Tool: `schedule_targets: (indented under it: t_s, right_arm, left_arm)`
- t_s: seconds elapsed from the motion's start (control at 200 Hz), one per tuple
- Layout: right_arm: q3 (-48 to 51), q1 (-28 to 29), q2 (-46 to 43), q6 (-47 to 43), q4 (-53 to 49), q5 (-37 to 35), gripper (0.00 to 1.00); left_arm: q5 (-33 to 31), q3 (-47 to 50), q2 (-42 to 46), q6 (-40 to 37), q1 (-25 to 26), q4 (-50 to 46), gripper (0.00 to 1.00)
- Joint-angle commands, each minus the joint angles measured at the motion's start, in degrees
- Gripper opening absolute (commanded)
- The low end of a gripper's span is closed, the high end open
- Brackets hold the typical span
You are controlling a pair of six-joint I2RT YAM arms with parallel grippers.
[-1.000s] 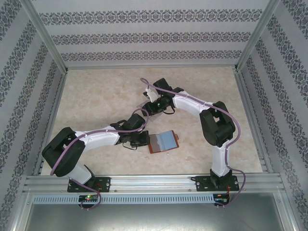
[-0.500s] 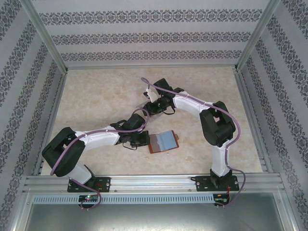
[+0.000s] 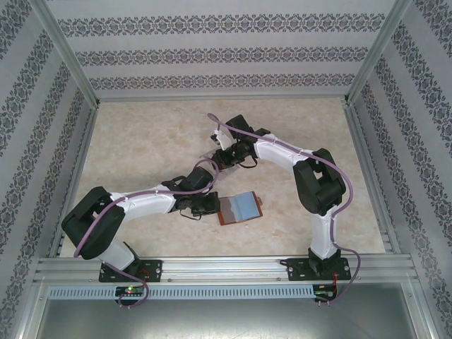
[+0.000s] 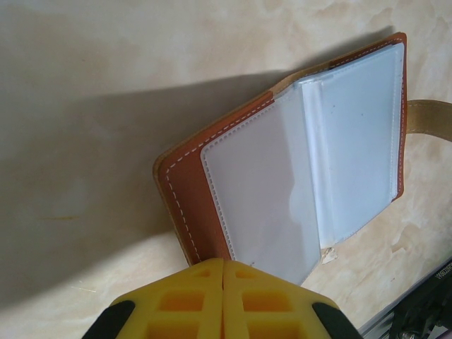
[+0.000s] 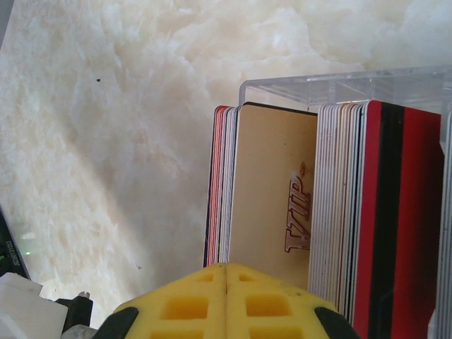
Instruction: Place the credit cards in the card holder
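Fingers of left gripper [image 4: 224, 272] pressed together at open card holder [image 4: 189, 187] stitched edge. Same on right gripper [image 5: 226, 274], against credit cards [image 5: 272, 191] in clear tray [image 5: 318, 86] beyond card holder. Bare table [image 4: 85, 106] past card holder's remaining edges.

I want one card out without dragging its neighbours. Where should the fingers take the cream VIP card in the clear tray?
Probably its near edge, coming from the side away from the wall of the clear tray. The cream VIP card leans with its face bare between two packed stacks, so one finger fits there.

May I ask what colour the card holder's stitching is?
White stitching on the brown card holder; clearest in the left wrist view.
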State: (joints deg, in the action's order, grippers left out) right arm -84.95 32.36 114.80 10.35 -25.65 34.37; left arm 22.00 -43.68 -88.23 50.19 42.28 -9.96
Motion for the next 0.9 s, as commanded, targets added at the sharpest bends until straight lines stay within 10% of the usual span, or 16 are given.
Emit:
schedule_targets:
  t_s: [0.0,0.615,0.894]
  right_arm:
    - [0.7,-0.1,-1.6,-0.2,0.2,0.5,0.05]
    - [2.9,0.9,-6.1,-3.9,-0.3,-14.4,0.0]
    - [2.2,1.0,-4.9,-3.2,-0.8,-15.7,0.39]
  left_arm:
    - [-0.3,0.4,0.2,-0.6,0.5,0.3,0.07]
    - [-0.4,0.1,0.0,-1.0,0.5,0.0,0.07]
    - [-0.3,-0.2,-0.4,-1.2,0.5,0.0,0.07]
